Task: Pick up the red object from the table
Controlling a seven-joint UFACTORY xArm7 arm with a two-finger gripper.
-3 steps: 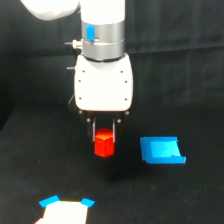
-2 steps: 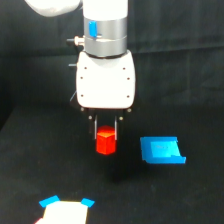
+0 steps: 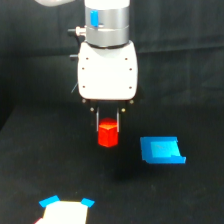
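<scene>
The red object [image 3: 108, 135], a small red-orange cube-shaped block, hangs between the two thin fingers of my gripper [image 3: 108, 125], which is shut on it. Its lower half sticks out below the fingertips, and it sits clear above the black table [image 3: 40, 165]. The white gripper body and grey wrist fill the upper middle of the exterior view.
A flat bright blue tray-like piece [image 3: 161, 150] lies on the table to the exterior view's right of the block. At the bottom edge, left of centre, a white piece with blue corners [image 3: 65, 210] shows.
The gripper has risen with the red block held in it, lifting the block off the table. The blue piece and the white piece have not moved.
</scene>
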